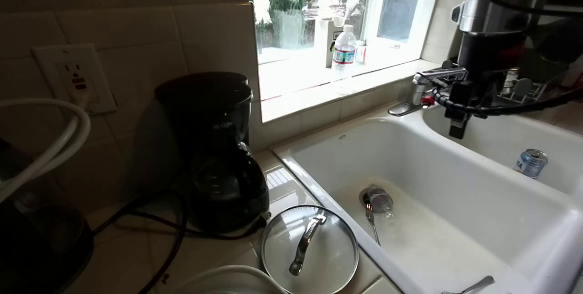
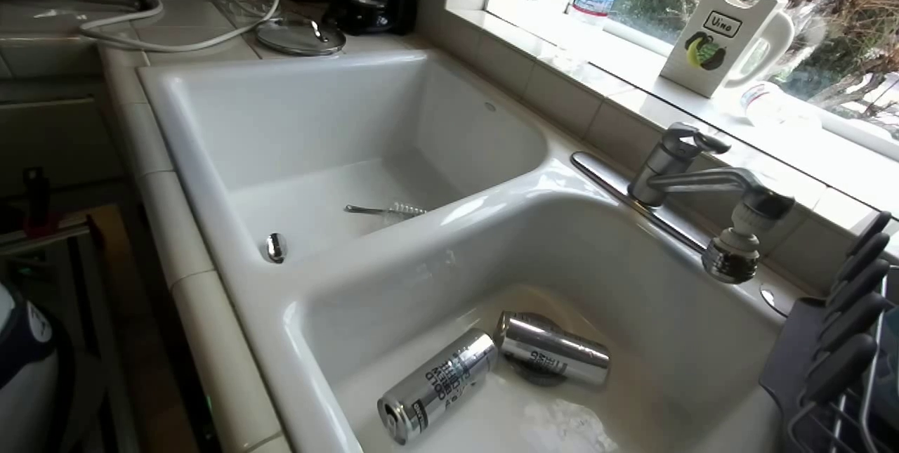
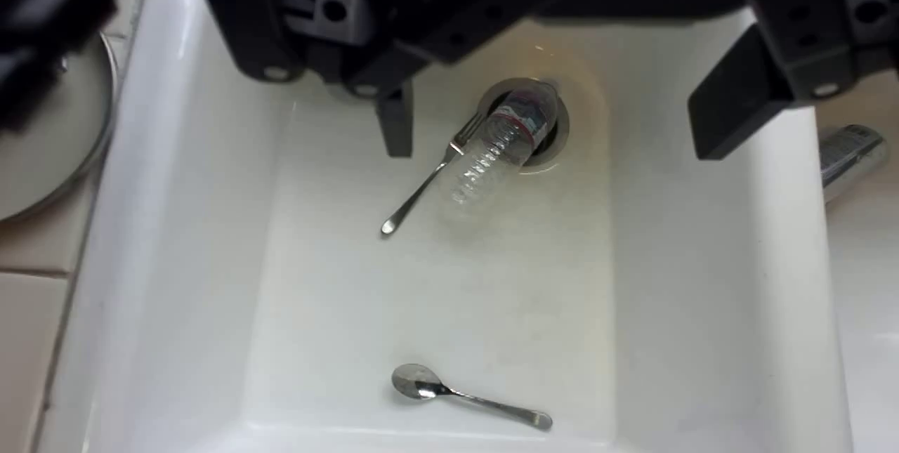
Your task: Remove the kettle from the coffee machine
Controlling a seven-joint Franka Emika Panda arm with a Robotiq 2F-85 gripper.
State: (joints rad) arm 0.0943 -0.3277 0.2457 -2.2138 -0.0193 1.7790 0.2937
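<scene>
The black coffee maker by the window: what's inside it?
A dark glass carafe sits in the lower half of the coffee maker. The carafe hides what is directly beneath and behind it, and the picture is too dark to tell whether it is filled.

Bottle, fork, spoon in sink

In an exterior view my arm hangs over the sink, close to the window, wrist turned downward. I have the gripper pointing down, both fingers parted wide in the wrist view.
</scene>
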